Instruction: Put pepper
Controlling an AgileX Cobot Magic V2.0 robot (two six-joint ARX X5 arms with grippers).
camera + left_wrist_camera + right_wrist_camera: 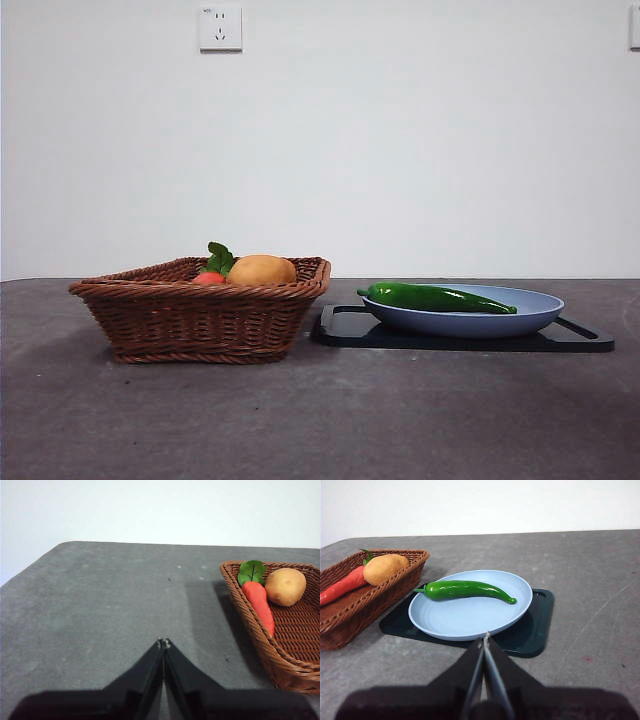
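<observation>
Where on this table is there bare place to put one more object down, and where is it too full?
Bare table lies in front of the basket and dark tray, and beside the basket on the left end effector's side. The plate has free room near the right end effector. Crowded: the basket, with its orange-yellow fruit and red item, and the plate's strip under the pepper.

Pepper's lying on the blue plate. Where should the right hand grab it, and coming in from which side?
Grip the pepper at its thick middle, coming straight down from above with the jaws across its width. It lies flat along the blue plate, and the rim likely blocks a low side approach. The right hand is shut and must open first.
</observation>
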